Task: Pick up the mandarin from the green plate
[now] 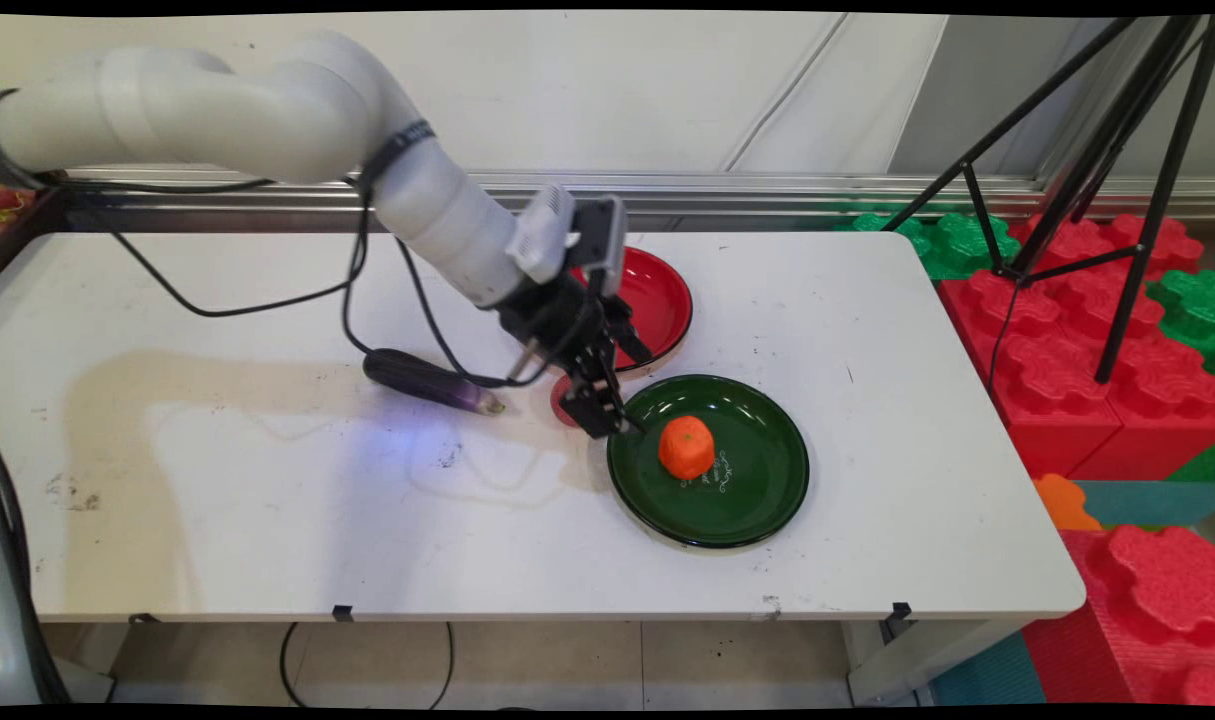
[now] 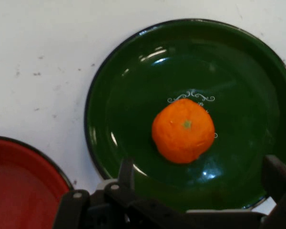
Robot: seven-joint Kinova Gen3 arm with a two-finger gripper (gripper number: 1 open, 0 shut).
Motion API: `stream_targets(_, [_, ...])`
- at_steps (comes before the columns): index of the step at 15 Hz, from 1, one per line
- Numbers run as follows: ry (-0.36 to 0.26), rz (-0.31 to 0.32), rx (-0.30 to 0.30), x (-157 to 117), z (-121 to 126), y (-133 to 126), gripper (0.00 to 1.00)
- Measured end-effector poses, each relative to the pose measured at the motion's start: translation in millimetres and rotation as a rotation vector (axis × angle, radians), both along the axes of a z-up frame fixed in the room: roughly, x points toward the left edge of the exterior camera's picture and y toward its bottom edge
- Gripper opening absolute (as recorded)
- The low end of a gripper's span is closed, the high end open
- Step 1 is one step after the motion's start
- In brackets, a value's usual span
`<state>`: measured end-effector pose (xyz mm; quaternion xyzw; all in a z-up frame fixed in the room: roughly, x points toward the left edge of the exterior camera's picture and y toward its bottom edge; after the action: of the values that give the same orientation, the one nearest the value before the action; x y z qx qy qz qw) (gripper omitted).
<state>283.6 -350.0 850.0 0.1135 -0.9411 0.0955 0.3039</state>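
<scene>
1. I count two plates on the bench (image 1: 267, 520): one green plate (image 1: 767, 500) toward the near right and one red plate (image 1: 662, 300) just behind it, toward the wall.
2. I see one orange (image 1: 686, 447), sitting upright near the middle of the green plate beside its white ornament; in the hand view its stem dimple faces the camera.
3. One dark purple eggplant (image 1: 422, 380) lies on the bench to the left of the plates, apart from both, with a black cable draped across it.
4. A small red thing (image 1: 559, 400) shows behind the pincer, mostly hidden; I cannot tell what it is.
5. My pincer (image 1: 622, 425) hangs over the green plate's left rim, close to the orange but apart from it. In the hand view its fingers (image 2: 276, 174) stand wide apart, with the orange ahead of them and nothing between them.
6. The two plates' rims lie near each other; the hand view shows a strip of white bench between them.
7. The green plate sits well in from the bench's near and right edges. The whole left half of the bench is open apart from the eggplant and cables.
8. Past the right edge I see one black tripod (image 1: 1117, 200) standing on red and green foam blocks (image 1: 1067, 330).
</scene>
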Motion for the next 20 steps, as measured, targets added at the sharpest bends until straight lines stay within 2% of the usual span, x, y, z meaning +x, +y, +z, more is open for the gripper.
stream_targets(8, [-0.069,0.010,0.034,-40,-38,-19,1.00])
stream_targets(20, [-0.110,0.000,0.054,-64,-65,-29,1.00])
